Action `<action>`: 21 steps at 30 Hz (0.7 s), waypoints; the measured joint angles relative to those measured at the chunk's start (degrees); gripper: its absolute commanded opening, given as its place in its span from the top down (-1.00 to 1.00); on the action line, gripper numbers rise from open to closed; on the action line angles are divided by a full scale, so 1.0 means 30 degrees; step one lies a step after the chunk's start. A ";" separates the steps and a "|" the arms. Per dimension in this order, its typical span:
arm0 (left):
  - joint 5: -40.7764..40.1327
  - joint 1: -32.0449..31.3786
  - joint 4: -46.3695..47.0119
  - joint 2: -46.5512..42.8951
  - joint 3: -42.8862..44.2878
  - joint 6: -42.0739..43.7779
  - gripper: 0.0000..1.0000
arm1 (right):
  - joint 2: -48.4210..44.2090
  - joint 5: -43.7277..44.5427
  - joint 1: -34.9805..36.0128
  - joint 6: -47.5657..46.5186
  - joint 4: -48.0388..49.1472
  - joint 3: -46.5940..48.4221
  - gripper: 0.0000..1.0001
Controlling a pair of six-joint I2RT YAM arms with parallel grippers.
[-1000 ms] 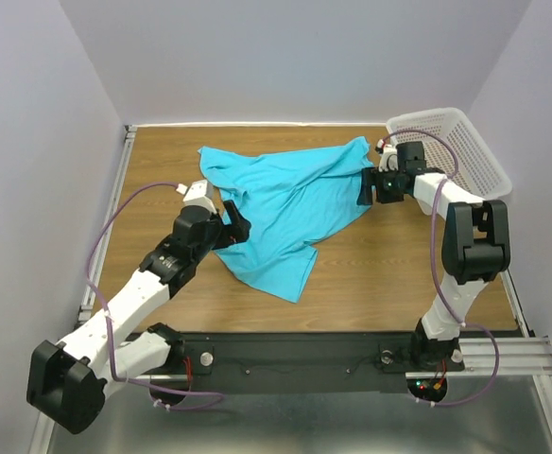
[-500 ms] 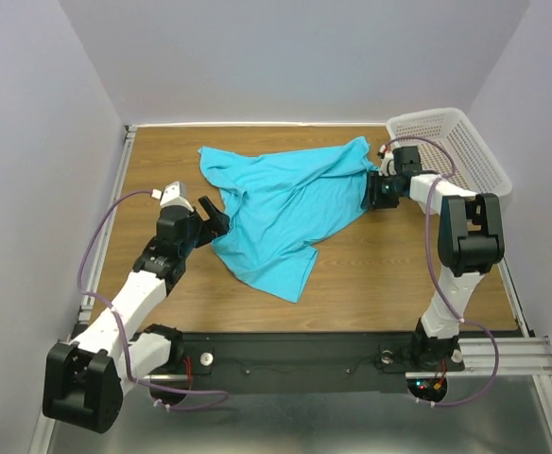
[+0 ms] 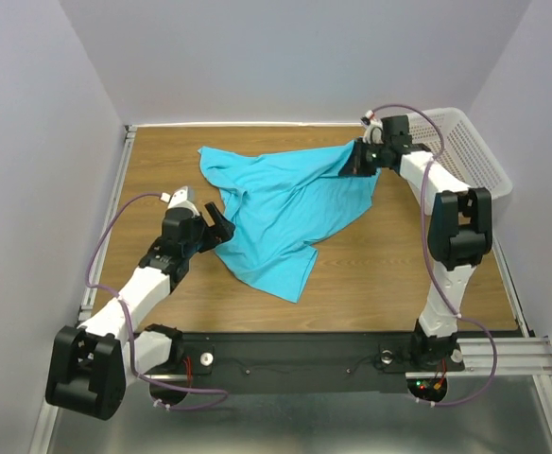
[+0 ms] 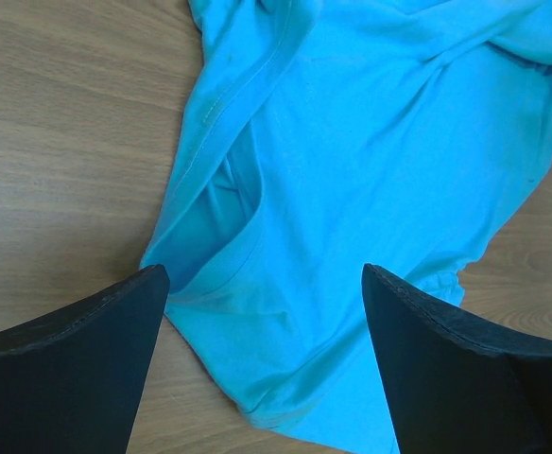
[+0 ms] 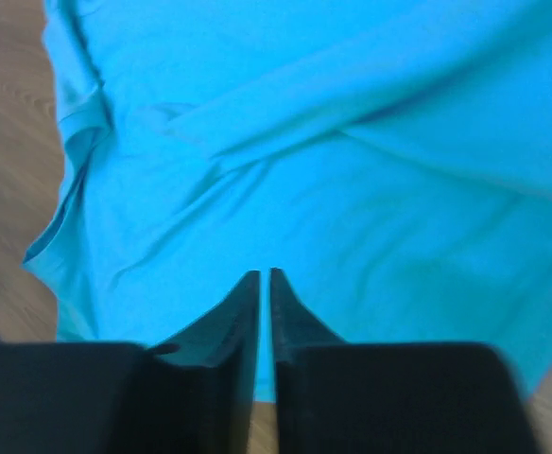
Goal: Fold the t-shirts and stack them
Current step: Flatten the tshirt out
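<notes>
Wood-grain table (image 3: 163, 161) fills the walled cell, with a white basket (image 3: 474, 151) at the upper right. One turquoise t-shirt (image 3: 285, 203) lies crumpled and spread across the middle of the frame. From the lower left the left arm stretches low towards it, the left gripper (image 3: 221, 225) just beside the shirt's left edge, fingers spread wide with nothing between them. From the lower right the right arm rises, bends and reaches up and left; the right gripper (image 3: 353, 161) has its fingers nearly closed above the shirt's upper right corner.
</notes>
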 measured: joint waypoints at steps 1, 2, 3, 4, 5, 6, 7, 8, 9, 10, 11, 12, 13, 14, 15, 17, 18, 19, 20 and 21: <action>0.0000 0.0029 -0.0036 -0.0066 0.0000 0.0051 -0.90 | 0.0051 0.0044 0.0313 0.0058 0.0022 0.0444 0.40; 0.0051 0.0095 -0.0102 -0.0189 0.0000 0.0124 -0.90 | 0.0058 0.0160 0.0882 -0.0233 -0.0051 0.1086 0.21; 0.0066 0.0095 -0.0131 -0.0262 0.0000 0.0182 -0.90 | 0.0051 0.0233 0.1158 -0.0408 -0.0109 0.1319 0.14; 0.0102 0.0095 -0.0204 -0.0386 0.0000 0.0270 -0.90 | 0.0036 0.0335 0.1260 -0.0809 -0.0117 0.1384 0.10; 0.0124 0.0095 -0.0255 -0.0444 0.0000 0.0342 -0.90 | -0.0044 0.0430 0.1676 -0.1246 -0.0131 0.1464 -0.02; 0.0146 0.0095 -0.0299 -0.0546 0.0000 0.0393 -0.90 | -0.0175 0.0743 0.2047 -0.1858 -0.0175 0.1122 -0.06; 0.0197 0.0095 -0.0342 -0.0663 0.0000 0.0423 -0.90 | -0.0386 0.1151 0.2164 -0.2273 -0.0211 0.0597 -0.06; 0.0248 0.0095 -0.0342 -0.0736 0.0000 0.0452 -0.90 | -0.0685 0.1654 0.2222 -0.2834 -0.0204 -0.0124 -0.07; 0.0328 0.0095 -0.0335 -0.0794 0.0000 0.0488 -0.90 | -0.1027 0.2317 0.2200 -0.3344 -0.0561 -0.1035 -0.08; 0.0393 0.0095 -0.0342 -0.0816 0.0000 0.0539 -0.89 | -0.1173 0.2739 0.2135 -0.3636 -0.0765 -0.1523 -0.08; 0.0415 0.0095 -0.0342 -0.0823 0.0000 0.0561 -0.90 | -0.1290 0.3315 0.2011 -0.3985 -0.1020 -0.2091 -0.11; 0.0415 0.0095 -0.0357 -0.0823 0.0000 0.0605 -0.89 | -0.1311 0.4044 0.1829 -0.4335 -0.1180 -0.2681 -0.13; 0.0415 0.0095 -0.0372 -0.0831 0.0000 0.0670 -0.89 | -0.1311 0.4444 0.1705 -0.4517 -0.1311 -0.2980 -0.14; 0.0415 0.0095 -0.0415 -0.0860 0.0000 0.0736 -0.90 | -0.1311 0.5180 0.1552 -0.4736 -0.1508 -0.3330 -0.20; 0.0408 0.0095 -0.0466 -0.0896 0.0007 0.0772 -0.90 | -0.1311 0.5639 0.1457 -0.4845 -0.1647 -0.3475 -0.22; 0.0408 0.0095 -0.0546 -0.1005 0.0007 0.0903 -0.90 | -0.1311 0.6688 0.1275 -0.4983 -0.1829 -0.3577 -0.25; 0.0408 0.0095 -0.0576 -0.1078 0.0007 0.0925 -0.90 | -0.1311 0.7278 0.1188 -0.5042 -0.1829 -0.3577 -0.25; 0.0408 0.0102 -0.0612 -0.1151 0.0007 0.0969 -0.90 | -0.1311 0.7708 0.1129 -0.5049 -0.1807 -0.3570 -0.25; 0.0408 0.0102 -0.0648 -0.1231 0.0007 0.0984 -0.89 | -0.1311 0.8174 0.1115 -0.5071 -0.1785 -0.3570 -0.25; 0.0408 0.0102 -0.0663 -0.1333 0.0007 0.1005 -0.90 | -0.1311 0.8546 0.1115 -0.5064 -0.1792 -0.3570 -0.26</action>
